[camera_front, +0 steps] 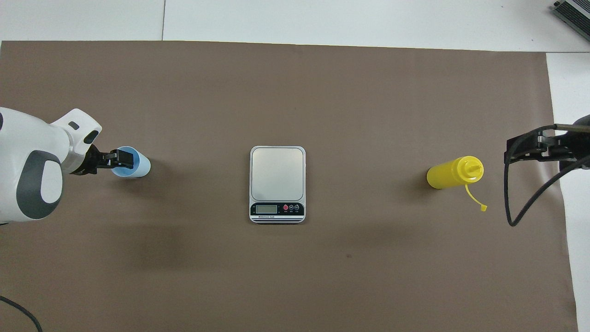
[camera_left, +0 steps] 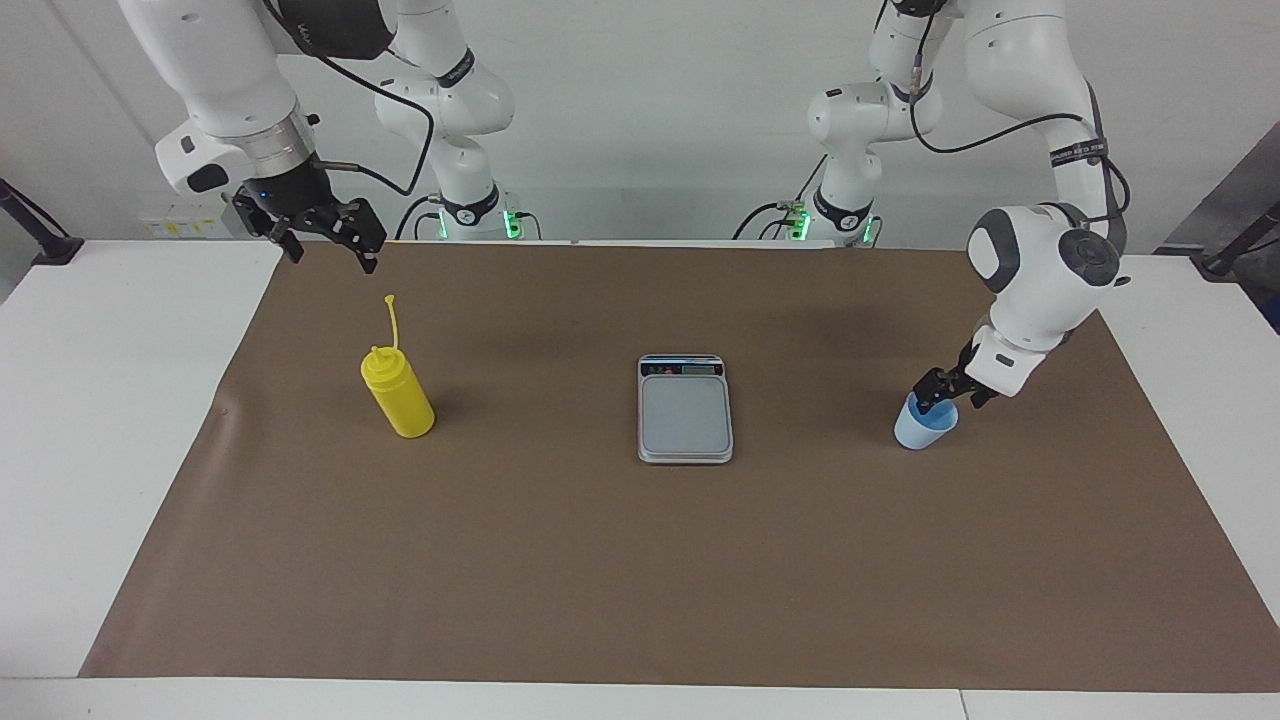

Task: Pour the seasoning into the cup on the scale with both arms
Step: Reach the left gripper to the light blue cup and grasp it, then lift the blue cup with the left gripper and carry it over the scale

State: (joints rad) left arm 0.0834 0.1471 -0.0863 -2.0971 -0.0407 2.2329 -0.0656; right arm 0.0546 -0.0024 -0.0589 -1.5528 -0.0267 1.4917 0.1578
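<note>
Yellow bottle (camera_left: pixel 398 395), one cup (camera_left: pixel 924 425), one scale (camera_left: pixel 685 408).
</note>
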